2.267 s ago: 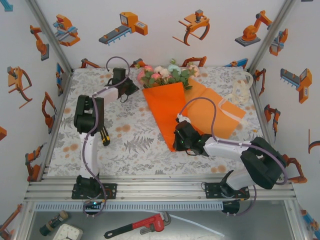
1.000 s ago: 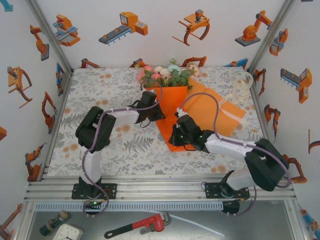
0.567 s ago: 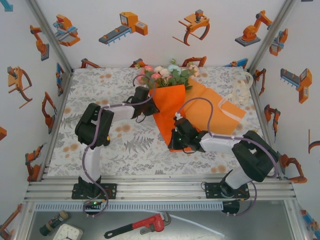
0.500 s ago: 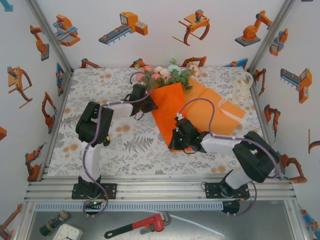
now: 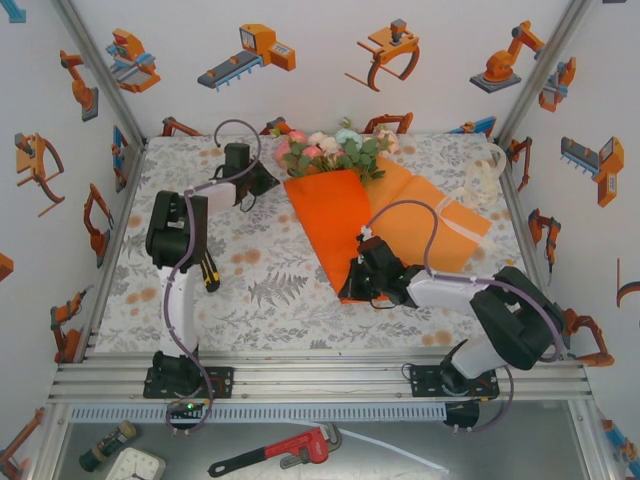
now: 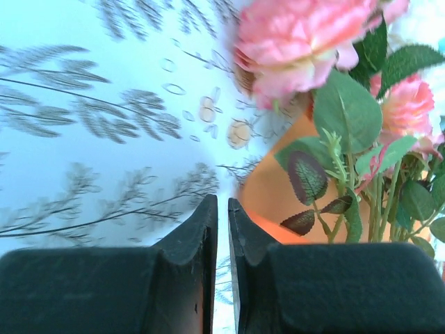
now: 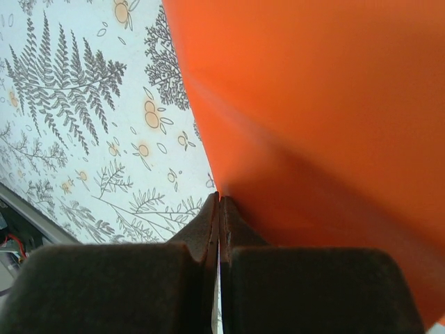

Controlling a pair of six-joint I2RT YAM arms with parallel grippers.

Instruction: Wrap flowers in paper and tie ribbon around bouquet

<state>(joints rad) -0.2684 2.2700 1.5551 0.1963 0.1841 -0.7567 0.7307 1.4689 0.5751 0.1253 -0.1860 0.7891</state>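
Paper (image 5: 335,215) lies folded over the flowers (image 5: 335,150) on the bench (image 5: 200,300), its tip pinched by the shut right jaws, probably to stop it unfolding, while the left jaws move nearby, nearly shut and empty.

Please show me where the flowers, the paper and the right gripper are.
flowers (image 5: 325,147): top view, on the blooms.
paper (image 5: 335,225): top view, on the folded flap.
right gripper (image 7: 219,200): right wrist view, between the fingertips.
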